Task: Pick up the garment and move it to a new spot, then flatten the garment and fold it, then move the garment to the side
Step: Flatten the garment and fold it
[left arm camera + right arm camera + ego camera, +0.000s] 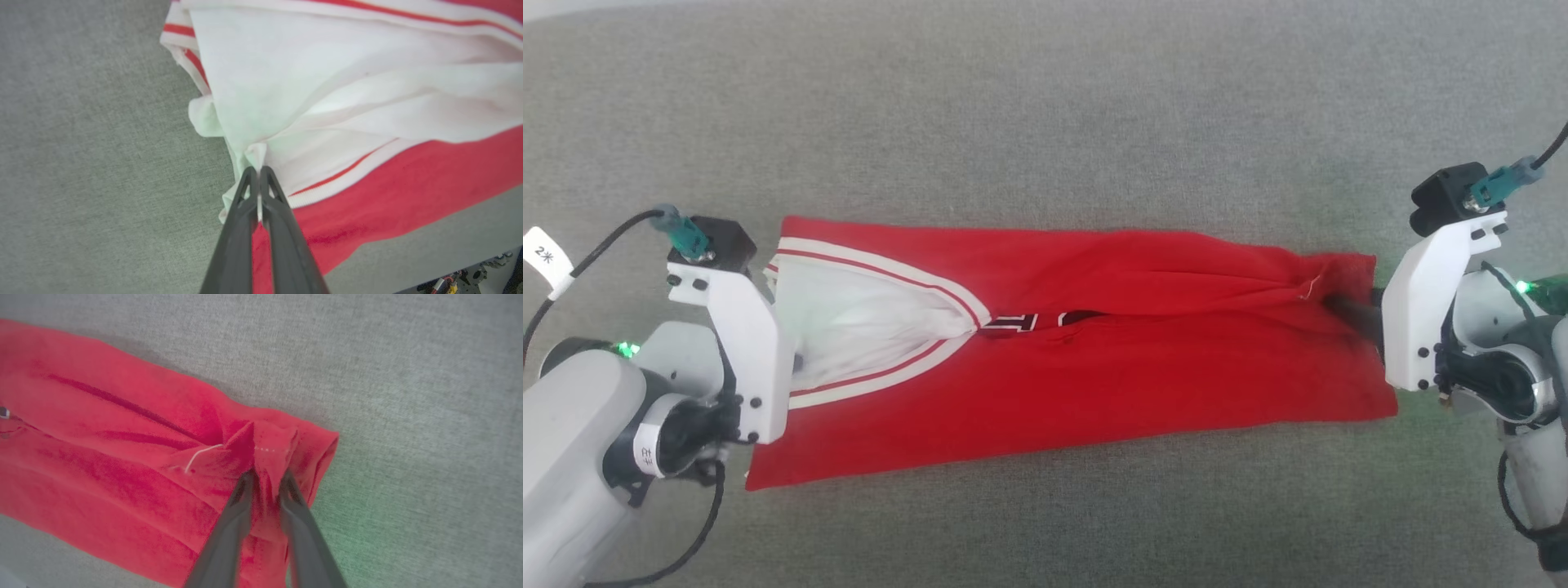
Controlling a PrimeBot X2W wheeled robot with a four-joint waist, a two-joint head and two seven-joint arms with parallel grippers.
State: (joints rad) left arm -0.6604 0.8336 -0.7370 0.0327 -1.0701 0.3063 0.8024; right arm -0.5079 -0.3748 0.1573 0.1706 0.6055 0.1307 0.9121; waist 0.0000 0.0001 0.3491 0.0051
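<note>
**Folded jersey held at both ends on the grey surface**

One red basketball-style shirt with white sleeves and red-and-white striped trim (pixel 1094 359) lies folded lengthwise on the grey woven fabric surface (pixel 1045 106), its long axis running left to right.

In your head view, the left white wrist bracket hides its grip, the right gripper's dark finger shows on the red cloth, and dark lettering (pixel 1021 321) peeks from the fold.

Your left wrist view shows the left gripper (pixel 258 169) with its two fingers pressed together on a pinch of white sleeve. It also shows an edge of the surface just beyond the garment's red side.

Your right wrist view shows the right gripper (pixel 267 475) with its two fingers a little apart, a ridge of red hem between them and a loose white thread (pixel 200 457) beside.
</note>
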